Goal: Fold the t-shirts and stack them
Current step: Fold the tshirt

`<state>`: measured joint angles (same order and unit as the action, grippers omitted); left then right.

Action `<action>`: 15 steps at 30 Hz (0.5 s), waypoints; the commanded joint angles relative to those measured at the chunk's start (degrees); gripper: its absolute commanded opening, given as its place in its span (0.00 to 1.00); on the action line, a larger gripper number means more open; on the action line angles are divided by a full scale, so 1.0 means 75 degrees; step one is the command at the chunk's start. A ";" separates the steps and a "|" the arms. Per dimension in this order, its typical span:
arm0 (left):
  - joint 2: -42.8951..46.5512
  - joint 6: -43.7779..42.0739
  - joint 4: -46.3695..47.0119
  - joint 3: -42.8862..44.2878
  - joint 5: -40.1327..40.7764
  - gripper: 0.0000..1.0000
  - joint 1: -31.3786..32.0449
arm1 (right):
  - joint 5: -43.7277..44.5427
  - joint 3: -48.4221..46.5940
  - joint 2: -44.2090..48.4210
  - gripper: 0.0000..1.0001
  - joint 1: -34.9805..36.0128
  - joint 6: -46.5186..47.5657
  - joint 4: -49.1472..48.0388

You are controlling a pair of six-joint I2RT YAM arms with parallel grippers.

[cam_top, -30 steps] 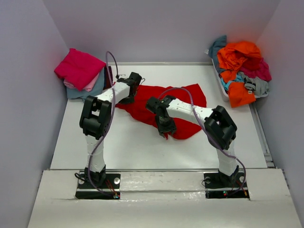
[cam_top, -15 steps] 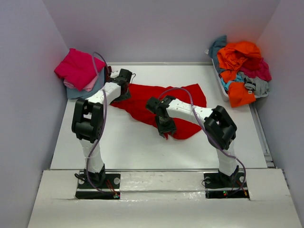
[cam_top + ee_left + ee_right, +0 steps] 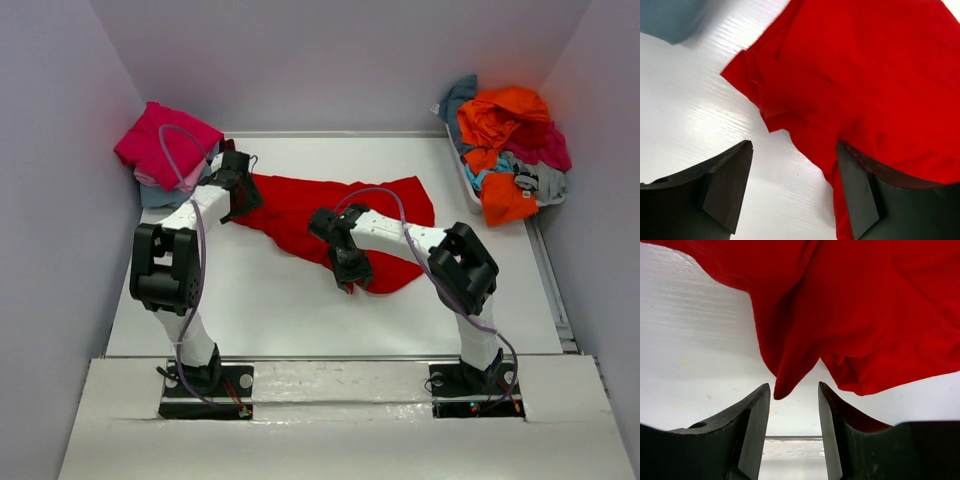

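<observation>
A bright red t-shirt (image 3: 340,222) lies crumpled and spread across the middle of the table. My left gripper (image 3: 236,190) hovers at its left corner, near the folded stack. In the left wrist view the gripper (image 3: 794,150) is open over bare table, and the red shirt's (image 3: 860,75) edge runs along the inside of the right finger (image 3: 860,195). My right gripper (image 3: 347,272) sits at the shirt's front edge. It (image 3: 792,387) is open, and a hanging point of red cloth (image 3: 782,385) dips between the fingertips without being pinched.
A folded stack of magenta, pale pink and grey-blue shirts (image 3: 165,148) rests at the back left; its grey-blue edge (image 3: 670,20) shows in the left wrist view. A white bin (image 3: 467,180) at the back right holds several loose shirts (image 3: 510,140), orange on top.
My left arm has swung left, carrying its gripper from over the shirt's upper left part to the shirt's left corner near the stack. The right arm and shirt have stayed put.
</observation>
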<state>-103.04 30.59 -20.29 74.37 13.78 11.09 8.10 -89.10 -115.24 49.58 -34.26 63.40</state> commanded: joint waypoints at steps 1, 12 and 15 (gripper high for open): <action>0.0591 -0.0047 0.0957 -0.0551 -0.1073 0.78 -0.0224 | 0.0010 -0.0061 -0.0080 0.49 0.0080 0.0092 -0.0039; 0.0802 0.0129 0.1862 -0.1349 -0.2470 0.77 -0.0892 | 0.0010 0.0009 -0.0080 0.49 0.0080 0.0092 -0.0015; 0.0860 0.0140 0.2002 -0.1501 -0.2599 0.77 -0.0975 | 0.0010 -0.0026 -0.0115 0.49 0.0080 0.0103 -0.0004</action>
<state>-100.44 31.18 -8.82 64.29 -2.61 4.58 8.10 -89.10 -115.26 49.58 -34.22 63.42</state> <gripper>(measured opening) 0.774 0.492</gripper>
